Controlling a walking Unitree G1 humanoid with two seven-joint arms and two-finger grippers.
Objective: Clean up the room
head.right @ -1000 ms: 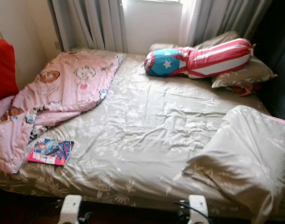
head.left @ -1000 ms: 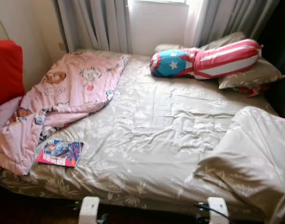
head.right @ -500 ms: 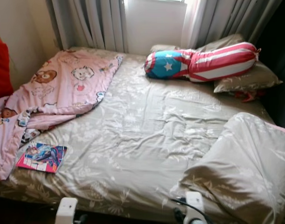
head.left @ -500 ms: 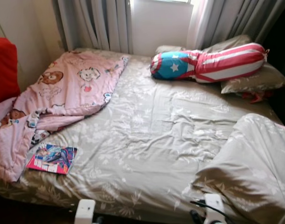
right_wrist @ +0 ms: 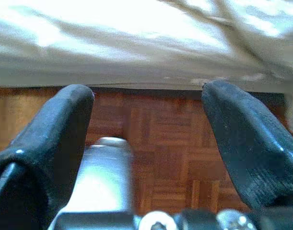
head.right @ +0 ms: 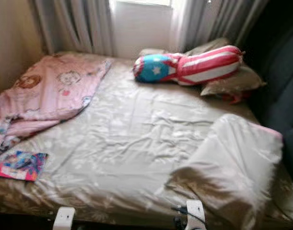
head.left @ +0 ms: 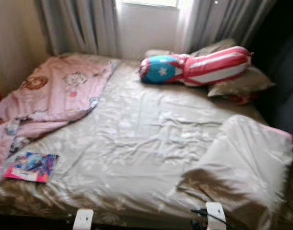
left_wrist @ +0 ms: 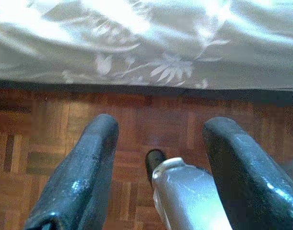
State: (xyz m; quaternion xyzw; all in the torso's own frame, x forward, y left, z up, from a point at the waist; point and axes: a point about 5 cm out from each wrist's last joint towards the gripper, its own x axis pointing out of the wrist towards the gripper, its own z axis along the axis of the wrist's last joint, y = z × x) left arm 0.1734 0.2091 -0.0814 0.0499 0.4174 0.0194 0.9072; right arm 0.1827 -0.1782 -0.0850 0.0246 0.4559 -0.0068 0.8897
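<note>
Pink blanket [head.left: 45, 98]: bunched on the bed's [head.left: 136, 143] left side, its left end cut off.
Magazine [head.left: 30, 167]: near front-left corner, cover blurred.
Change: view swung right; red cushion nearly gone.
Striped bolster [head.left: 194, 69]: on the pillows.
Left claw [left_wrist: 158, 158]: spread, empty, above parquet.
Right claw [right_wrist: 146, 143]: spread, empty.
</note>
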